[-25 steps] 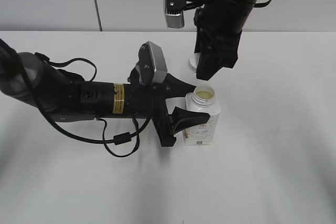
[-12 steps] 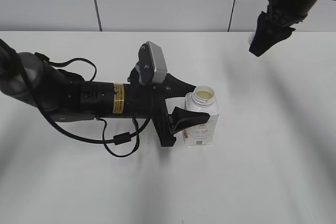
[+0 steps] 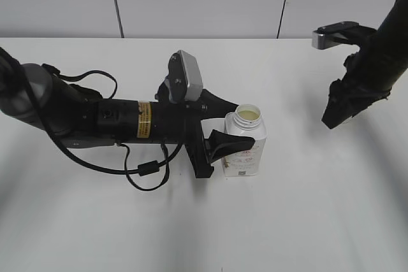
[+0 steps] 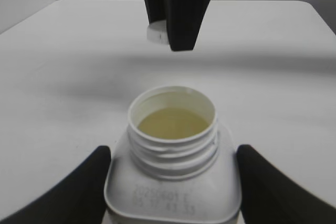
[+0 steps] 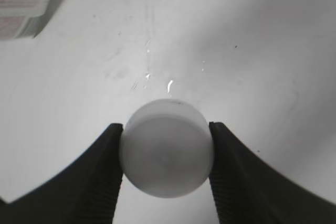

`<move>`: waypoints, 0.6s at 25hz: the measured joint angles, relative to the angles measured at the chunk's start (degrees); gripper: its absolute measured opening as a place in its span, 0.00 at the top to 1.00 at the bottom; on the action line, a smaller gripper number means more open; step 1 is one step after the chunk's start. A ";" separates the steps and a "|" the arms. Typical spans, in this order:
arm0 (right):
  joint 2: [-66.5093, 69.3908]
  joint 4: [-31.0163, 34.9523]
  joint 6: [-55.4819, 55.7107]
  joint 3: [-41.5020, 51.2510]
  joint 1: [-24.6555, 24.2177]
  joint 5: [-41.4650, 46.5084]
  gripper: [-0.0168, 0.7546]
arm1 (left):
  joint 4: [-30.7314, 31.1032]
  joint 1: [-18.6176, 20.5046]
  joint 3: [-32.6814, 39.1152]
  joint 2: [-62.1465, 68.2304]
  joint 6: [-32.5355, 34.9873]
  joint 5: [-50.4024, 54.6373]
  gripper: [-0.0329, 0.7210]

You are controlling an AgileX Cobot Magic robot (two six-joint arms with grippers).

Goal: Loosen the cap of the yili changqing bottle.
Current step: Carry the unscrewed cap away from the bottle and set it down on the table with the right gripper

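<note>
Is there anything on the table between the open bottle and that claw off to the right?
Nothing: in the exterior view only bare white table separates the bottle from the right gripper, which holds the cap.

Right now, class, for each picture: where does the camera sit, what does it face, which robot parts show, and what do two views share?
Exterior view: before the table, slanting down; both arms, left pincer gripping the bottle, right pincer far right.
Left wrist view: on the left arm, facing the bottle's open neck between its fingers.
Right wrist view: on the right arm, facing the table; fingers clamp the cap.
Shared: exterior and left wrist show the uncapped bottle.
</note>
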 joint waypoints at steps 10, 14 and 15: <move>0.06 0.39 16.50 12.44 0.00 -26.79 0.47 | 0.00 0.00 0.00 0.00 0.00 -0.05 0.37; 0.06 0.39 18.46 13.26 0.00 -30.43 0.47 | 0.00 0.00 0.00 0.00 0.00 -0.05 0.37; 0.06 0.45 18.76 13.29 0.00 -30.93 0.47 | 0.00 0.00 0.00 0.00 0.00 -0.05 0.37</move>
